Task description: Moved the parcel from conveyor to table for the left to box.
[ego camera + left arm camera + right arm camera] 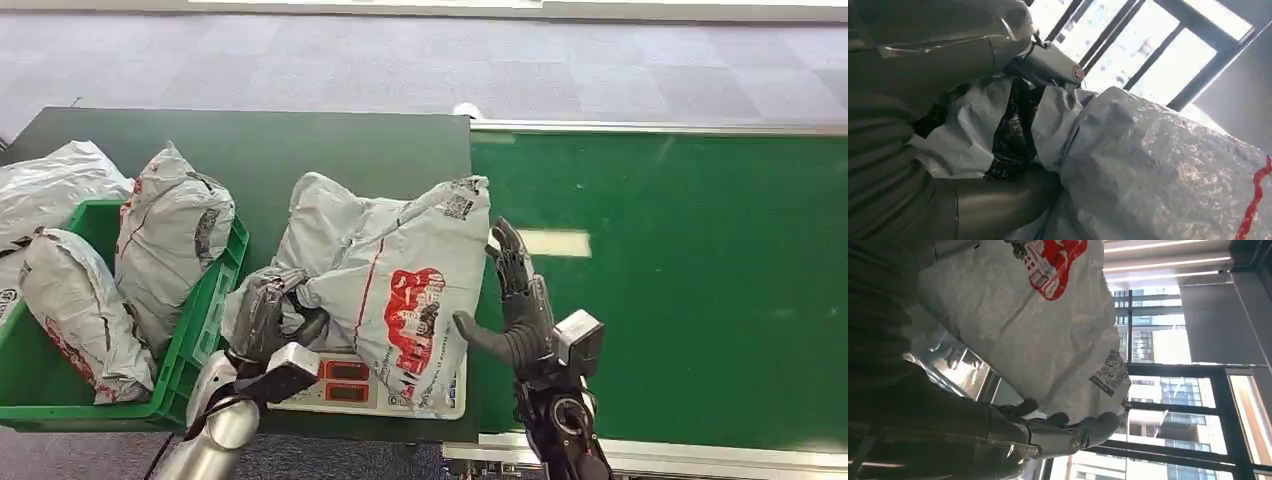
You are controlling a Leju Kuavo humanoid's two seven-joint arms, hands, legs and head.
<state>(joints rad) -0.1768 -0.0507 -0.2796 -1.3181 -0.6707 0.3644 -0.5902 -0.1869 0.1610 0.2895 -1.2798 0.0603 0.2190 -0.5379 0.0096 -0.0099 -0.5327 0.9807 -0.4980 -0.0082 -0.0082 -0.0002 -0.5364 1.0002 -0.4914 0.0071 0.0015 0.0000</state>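
The parcel [390, 285], a grey plastic mailer with a red print, is lying on the dark counter [300, 150], partly over a small scale [345, 385] with red digits, just beside the green conveyor [680, 290]. The left robot hand [268, 318] is clamped on the parcel's crumpled near-left corner; in the left wrist view the thumb [998, 205] is seen pressed under a fold of the bag [1128, 165]. The right robot hand [515, 300] is held with its fingers apart, flat against the parcel's right edge, and nothing is gripped by it; in the right wrist view the fingertips [1098, 425] are seen at the border of the bag [1023, 325].

It is judged that the transfer to the counter is almost done and the step in hand is the handover to the left side. The grip should be kept on a thick fold, because thin film may slip or tear. The right robot hand should be drawn away sideways, so the bag is not dragged back onto the belt. The parcel should then be lifted clear of the scale before it is carried to the green box [200, 330], where two other bags [170, 235] are already packed and some room is left.
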